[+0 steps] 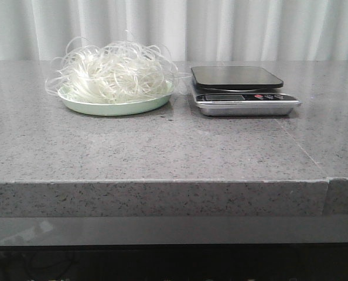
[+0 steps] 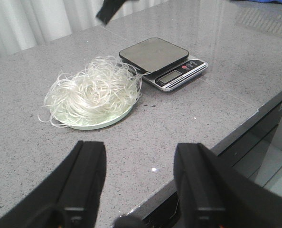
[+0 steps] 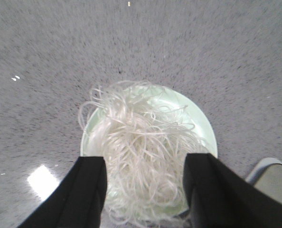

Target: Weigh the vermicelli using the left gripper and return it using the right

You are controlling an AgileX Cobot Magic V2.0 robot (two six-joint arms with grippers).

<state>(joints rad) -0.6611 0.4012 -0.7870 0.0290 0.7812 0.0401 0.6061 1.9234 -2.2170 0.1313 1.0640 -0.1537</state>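
Observation:
The vermicelli (image 1: 112,73) is a fluffy tangle of thin white strands heaped on a pale green plate (image 1: 103,108) at the back left of the table. It also shows in the left wrist view (image 2: 91,92) and the right wrist view (image 3: 141,142). A kitchen scale (image 1: 238,79) with a dark platform stands right beside the plate, with nothing on it. My left gripper (image 2: 141,164) is open and empty over the table's front edge, well short of the plate (image 2: 108,122). My right gripper (image 3: 145,173) is open and empty, hovering above the vermicelli. Neither gripper shows in the front view.
The grey speckled stone table (image 1: 162,146) has a front edge with a seam at the right (image 1: 327,178). White curtains hang behind. A dark piece of the other arm (image 2: 110,9) hangs above the scale (image 2: 155,53). A corner of the scale (image 3: 274,178) shows by the plate (image 3: 198,123).

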